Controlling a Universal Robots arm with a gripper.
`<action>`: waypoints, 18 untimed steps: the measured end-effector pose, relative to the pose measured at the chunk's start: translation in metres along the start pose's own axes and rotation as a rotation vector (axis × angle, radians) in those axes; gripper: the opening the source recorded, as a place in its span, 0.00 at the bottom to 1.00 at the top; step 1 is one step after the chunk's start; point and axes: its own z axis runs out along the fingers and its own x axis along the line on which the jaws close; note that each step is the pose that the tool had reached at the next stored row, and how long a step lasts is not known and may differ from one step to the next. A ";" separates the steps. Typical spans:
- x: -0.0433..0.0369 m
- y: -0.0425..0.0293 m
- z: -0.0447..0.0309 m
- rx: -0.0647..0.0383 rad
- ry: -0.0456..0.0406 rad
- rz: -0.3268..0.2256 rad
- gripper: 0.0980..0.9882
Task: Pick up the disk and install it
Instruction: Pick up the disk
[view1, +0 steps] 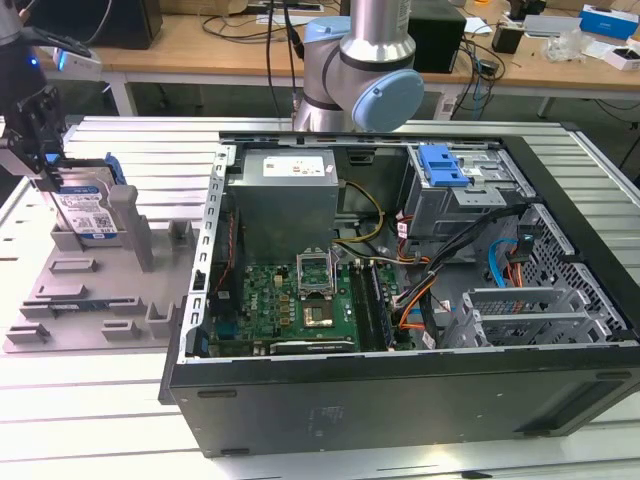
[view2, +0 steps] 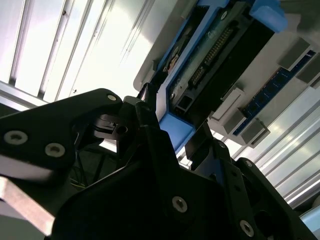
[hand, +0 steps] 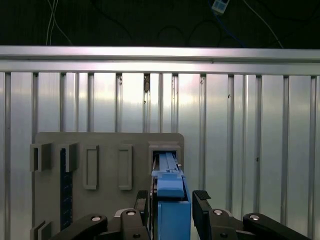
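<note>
So here's where I'm at: my tool (view1: 47, 172) is parked at the exterior view's left, right down on the top end of the disk (view1: 85, 212). The disk is standing on edge in a slot of the grey fixture plate (view1: 90, 290), white-and-blue label facing out, blue bracket around its edges. There's a tall grey post (view1: 127, 218) just beside it, on the side toward the exterior view's right.

In the first wrist view the disk (hand: 172, 215) runs straight up the middle of my tool (hand: 172, 197), with its far end sitting in the plate's slot (hand: 165, 148). The second wrist view has the same deal from the other side: a blue bracket corner of the disk (view2: 210, 55) is tucked into my tool (view2: 172, 120). Honestly I can't tell whether I'm actually clamped on it or just spread around it. The gaps are too tight and shadowy to call.

The fixture plate lies on the ribbed metal surface (view1: 150, 140), just beside the open computer case (view1: 400, 385). Inside the case I can see the green motherboard (view1: 290, 295), the grey power supply (view1: 285, 195), and a blue latch piece (view1: 443, 165) on top of the drive cage. My arm (view1: 360, 70) comes in from the exterior view's top-left edge.
</note>
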 end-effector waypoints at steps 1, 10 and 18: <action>0.0000 0.0000 0.0000 0.000 0.0000 0.000 0.43; 0.0000 0.0000 0.0007 0.000 0.0000 0.000 0.33; 0.0006 -0.0001 0.0017 0.000 -0.0012 0.000 0.33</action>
